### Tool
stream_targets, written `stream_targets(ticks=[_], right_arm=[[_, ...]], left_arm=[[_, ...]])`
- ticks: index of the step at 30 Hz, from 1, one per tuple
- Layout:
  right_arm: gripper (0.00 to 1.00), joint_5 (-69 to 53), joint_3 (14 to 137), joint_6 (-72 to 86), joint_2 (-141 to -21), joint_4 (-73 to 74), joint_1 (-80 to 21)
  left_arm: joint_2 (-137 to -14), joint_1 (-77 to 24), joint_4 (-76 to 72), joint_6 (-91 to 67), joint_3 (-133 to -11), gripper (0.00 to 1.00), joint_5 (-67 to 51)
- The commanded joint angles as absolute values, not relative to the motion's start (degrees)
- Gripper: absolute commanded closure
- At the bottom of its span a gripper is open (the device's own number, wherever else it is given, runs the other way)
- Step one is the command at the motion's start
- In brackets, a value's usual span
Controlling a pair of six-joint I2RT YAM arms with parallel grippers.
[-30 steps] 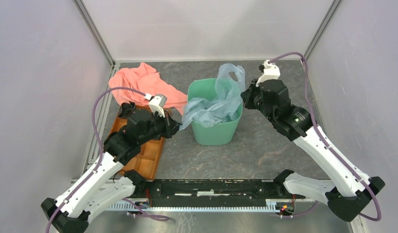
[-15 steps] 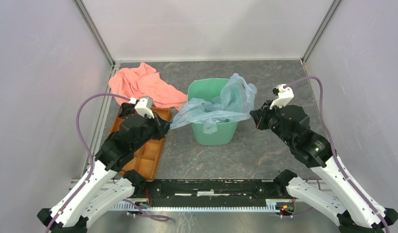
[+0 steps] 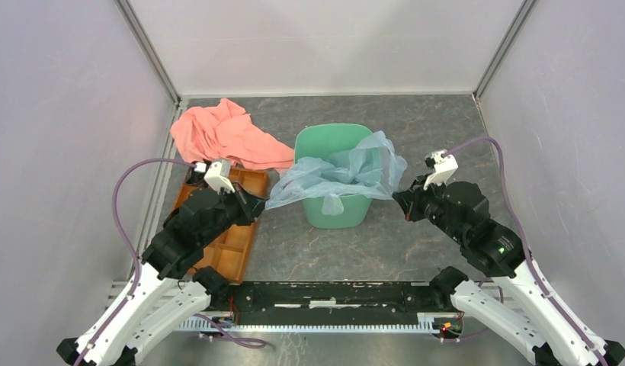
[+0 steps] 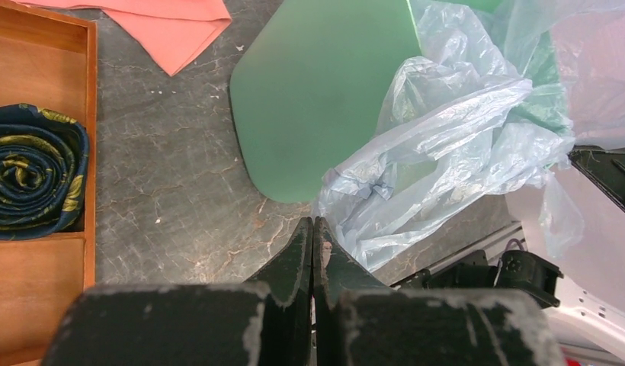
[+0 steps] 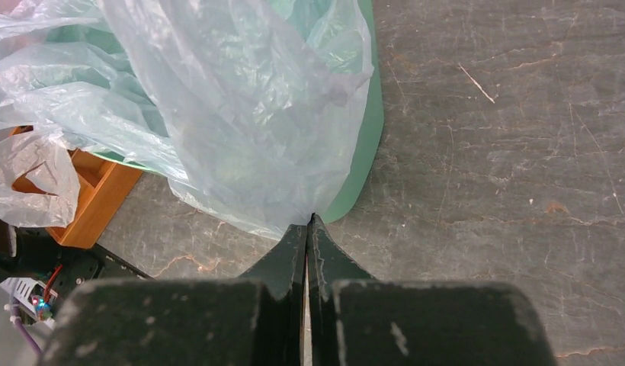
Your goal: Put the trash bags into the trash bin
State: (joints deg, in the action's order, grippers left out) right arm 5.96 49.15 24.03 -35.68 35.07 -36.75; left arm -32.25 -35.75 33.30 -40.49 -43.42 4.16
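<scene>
Grey stone-look desk, mint-green trash bin in the middle. Pale blue trash bag sits stretched over its mouth, partly sagging inside. Both the left tool and the right tool are clamped on an edge of it, either side of the bin.

Left arm and right arm: white lower links, black upper housings, looping purple cables, white camera mounts. Left claw and right claw: black, paint scuffed grey.
</scene>
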Motion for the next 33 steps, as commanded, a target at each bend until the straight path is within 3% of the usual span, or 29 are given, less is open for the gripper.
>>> stream_targets(ticks=[1, 11, 16, 17, 23, 24, 28, 33], right_arm=[[1.00, 5.8, 49.5, 22.0, -34.4, 37.1, -36.8], [0.99, 5.6, 40.4, 20.8, -34.9, 31.6, -36.8], [0.92, 7.1, 36.6, 18.9, -36.5, 22.1, -36.8], [0.87, 7.3, 35.6, 17.7, -37.2, 19.4, -36.8], [0.70, 13.5, 40.9, 10.9, -40.2, 27.1, -36.8], [0.67, 13.5, 41.3, 10.3, -39.1, 29.0, -36.8], [0.46, 12.9, 43.3, 11.3, -34.6, 36.5, -36.8], [0.22, 13.0, 50.2, 12.1, -29.4, 42.9, -36.8]], left_arm=[[-30.8, -35.8, 34.7, -42.6, -43.7, 0.98, 2.6], [-28.4, -35.8, 35.4, -47.3, -36.6, 0.98, 5.9], [-35.9, -35.8, 28.2, -47.1, -36.2, 0.98, 4.8], [-37.8, -35.8, 27.4, -46.5, -37.1, 0.97, 5.3], [-42.1, -35.8, 36.1, -38.4, -44.9, 0.75, 10.9], [-40.7, -35.8, 38.1, -37.2, -45.3, 0.66, 12.2], [-33.7, -35.8, 41.9, -32.7, -47.5, 0.35, 13.9], [-33.1, -35.8, 44.4, -29.2, -56.0, 0.15, 13.0]])
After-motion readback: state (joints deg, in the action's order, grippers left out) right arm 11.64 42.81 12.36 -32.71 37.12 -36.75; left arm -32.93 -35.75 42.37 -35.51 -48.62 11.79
